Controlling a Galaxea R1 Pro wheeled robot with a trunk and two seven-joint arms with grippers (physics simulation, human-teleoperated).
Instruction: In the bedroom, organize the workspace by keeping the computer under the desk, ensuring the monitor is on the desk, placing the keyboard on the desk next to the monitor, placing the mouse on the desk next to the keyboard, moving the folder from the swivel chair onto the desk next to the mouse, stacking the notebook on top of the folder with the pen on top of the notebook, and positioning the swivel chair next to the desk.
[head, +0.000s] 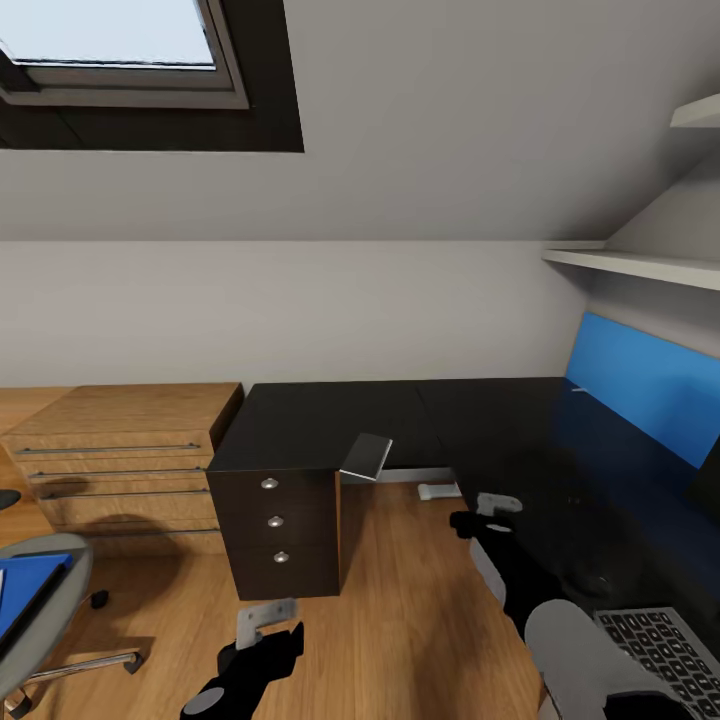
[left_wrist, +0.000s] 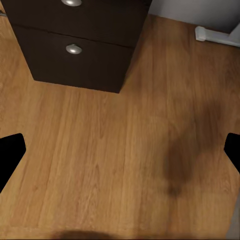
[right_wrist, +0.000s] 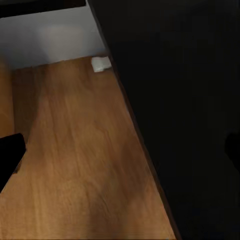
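Both grippers — left (head: 262, 625), right (head: 488, 508) — spread wide, empty; right straddles the desk (head: 420, 420) edge.

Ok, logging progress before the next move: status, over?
Left hand open, empty, over floor. Right hand open at desk edge. Folder on chair at left, keyboard on desk. Nothing in the way.

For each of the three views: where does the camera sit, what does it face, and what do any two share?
Head: looks down over the desk, drawer unit and keyboard; both arms show.
Left wrist: faces the wooden floor before the drawer unit; dark fingers at the edges.
Right wrist: faces the desk edge over the floor; one of the fingers shows.
Shared: the drawer unit appears in the head and left wrist views.
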